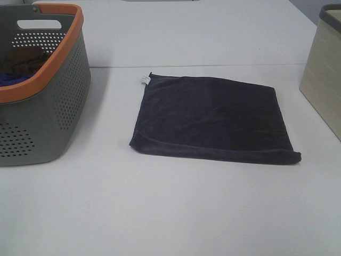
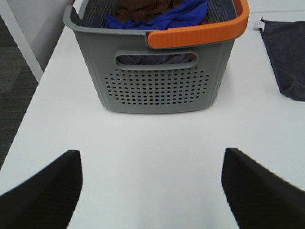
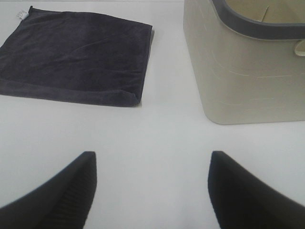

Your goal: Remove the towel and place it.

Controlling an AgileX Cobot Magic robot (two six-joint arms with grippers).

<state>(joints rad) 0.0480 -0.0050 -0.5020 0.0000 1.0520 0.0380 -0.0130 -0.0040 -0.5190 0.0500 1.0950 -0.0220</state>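
The dark navy towel [image 1: 213, 118] lies flat on the white desk [image 1: 170, 213], spread out as a rough square in the middle, with its small white tag [image 1: 144, 80] at the far left corner. It sits between 2 containers and touches neither. To its left stands a grey perforated laundry basket [image 1: 53, 117] with an orange rim [image 1: 50, 69]; inside it a bright blue cloth [image 2: 171, 16] and a brown cloth [image 2: 143, 7] are bunched together, the brown one lying on or behind the blue, though I cannot tell which from here. To the towel's right stands a beige bin [image 3: 248, 71] with a dark grey rim [image 3: 257, 26], near the towel's right edge but apart from it.

Neither arm shows in the high view. The left gripper [image 2: 151, 191] hovers over bare desk just in front of the basket, its 2 black fingers [image 2: 45, 191] spread wide and holding nothing. The right gripper [image 3: 151, 191] hangs over bare desk short of the towel and the bin, its fingers [image 3: 248, 191] likewise released and empty.
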